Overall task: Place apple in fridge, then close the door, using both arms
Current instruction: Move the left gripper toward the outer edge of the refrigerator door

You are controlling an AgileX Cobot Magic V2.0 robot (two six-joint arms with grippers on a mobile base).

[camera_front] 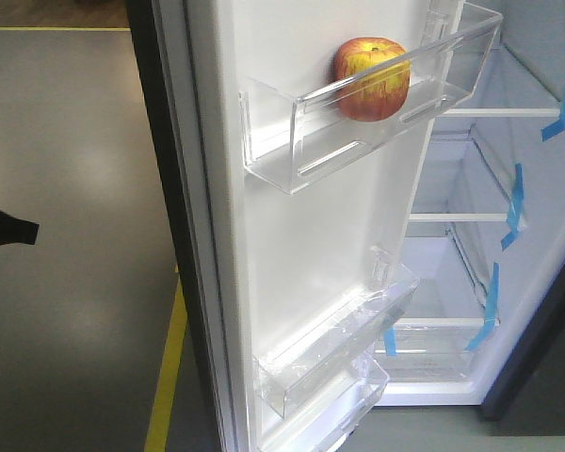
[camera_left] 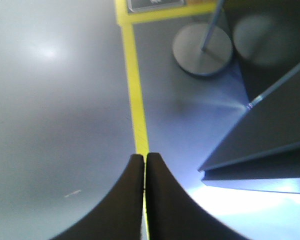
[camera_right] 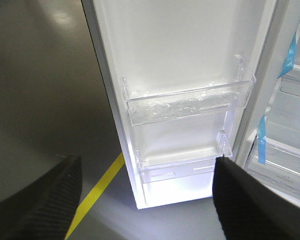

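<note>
The red and yellow apple (camera_front: 371, 78) sits in the upper clear bin (camera_front: 358, 122) on the inside of the open door (camera_front: 301, 235). The fridge (camera_front: 490, 188) stands open at the right, with a white interior, glass shelves and blue tape strips. In the front view a black part (camera_front: 8, 229) of the left arm shows at the left edge, away from the door. My left gripper (camera_left: 144, 159) is shut and empty, pointing down at the floor. My right gripper (camera_right: 147, 165) is open and empty, facing the door's lower bins (camera_right: 187, 102).
A yellow floor line (camera_front: 168, 367) runs beside the door's outer edge; it also shows in the left wrist view (camera_left: 135, 100). A round stand base (camera_left: 202, 47) with a pole stands on the grey floor. A dark panel (camera_left: 270, 145) lies at the right of the left wrist view.
</note>
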